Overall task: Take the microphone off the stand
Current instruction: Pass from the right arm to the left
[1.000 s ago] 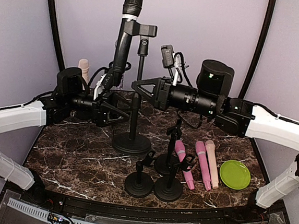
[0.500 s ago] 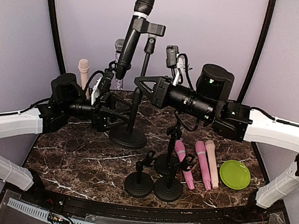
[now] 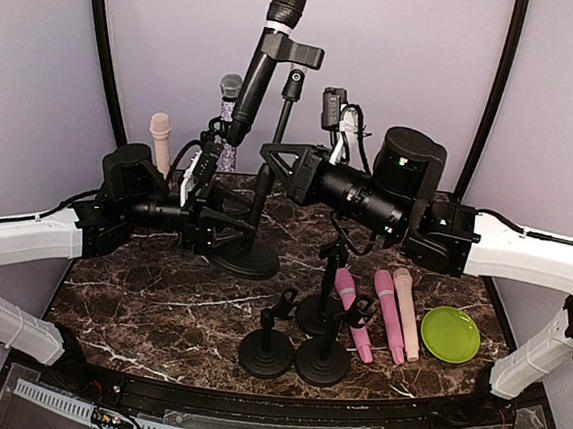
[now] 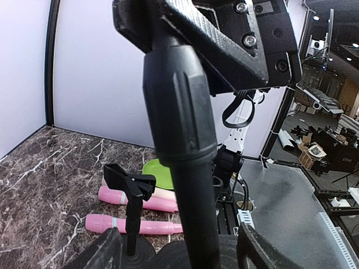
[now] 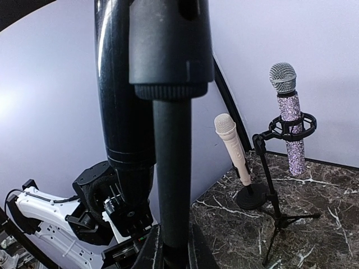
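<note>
A black microphone (image 3: 265,57) sits in the clip of a tall black stand (image 3: 276,133), which leans to the right. Its round base (image 3: 247,261) hangs above the marble table. My right gripper (image 3: 268,165) is shut on the stand's pole (image 5: 171,185) at mid-height. My left gripper (image 3: 237,232) is low at the pole, just above the base. In the left wrist view the pole (image 4: 190,196) stands between the spread fingers (image 4: 106,252) with a gap on each side. The microphone's body (image 5: 120,84) runs beside the pole in the right wrist view.
At the back left stand a cream microphone (image 3: 160,133) and a glitter microphone (image 3: 232,89) in their stands. Three small empty stands (image 3: 267,343) crowd the front middle. Two pink microphones (image 3: 390,314), a cream one and a green plate (image 3: 450,334) lie at the right.
The stand has tilted further, carrying the microphone's head up and to the right, and its base has swung a little left. My left gripper's fingers have narrowed slightly around the pole.
</note>
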{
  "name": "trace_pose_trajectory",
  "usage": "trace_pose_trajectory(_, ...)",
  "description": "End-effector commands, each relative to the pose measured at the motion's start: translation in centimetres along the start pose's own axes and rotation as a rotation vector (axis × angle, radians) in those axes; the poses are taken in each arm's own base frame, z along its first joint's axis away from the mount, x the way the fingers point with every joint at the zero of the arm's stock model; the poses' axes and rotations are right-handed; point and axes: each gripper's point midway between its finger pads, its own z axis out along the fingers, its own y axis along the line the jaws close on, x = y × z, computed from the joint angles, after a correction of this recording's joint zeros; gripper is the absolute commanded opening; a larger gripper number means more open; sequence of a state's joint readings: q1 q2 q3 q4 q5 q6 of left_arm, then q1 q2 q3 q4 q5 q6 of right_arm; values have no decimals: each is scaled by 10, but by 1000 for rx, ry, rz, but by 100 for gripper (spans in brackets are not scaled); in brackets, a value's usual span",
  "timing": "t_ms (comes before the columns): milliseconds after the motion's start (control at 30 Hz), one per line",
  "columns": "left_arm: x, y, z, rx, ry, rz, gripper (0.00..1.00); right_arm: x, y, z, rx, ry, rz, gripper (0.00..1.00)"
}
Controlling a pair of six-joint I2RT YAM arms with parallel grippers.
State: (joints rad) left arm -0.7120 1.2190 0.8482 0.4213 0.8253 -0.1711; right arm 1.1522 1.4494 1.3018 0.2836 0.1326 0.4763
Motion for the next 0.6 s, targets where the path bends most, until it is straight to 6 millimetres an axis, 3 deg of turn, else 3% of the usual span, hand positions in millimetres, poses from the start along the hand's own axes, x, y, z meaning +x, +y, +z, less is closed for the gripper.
trace_pose_trajectory(0,1,-2,4,-3,18,25,72,-49,17,-7,-19,-191,32,0)
trace_pose_trajectory(300,2,3,6,-27,17,21,72,-39,25,5,-12,-178,-12,0)
trace_pose_trajectory(567,4,6,5,-45,17,22,41,-41,18,1,29,-199,-14,0)
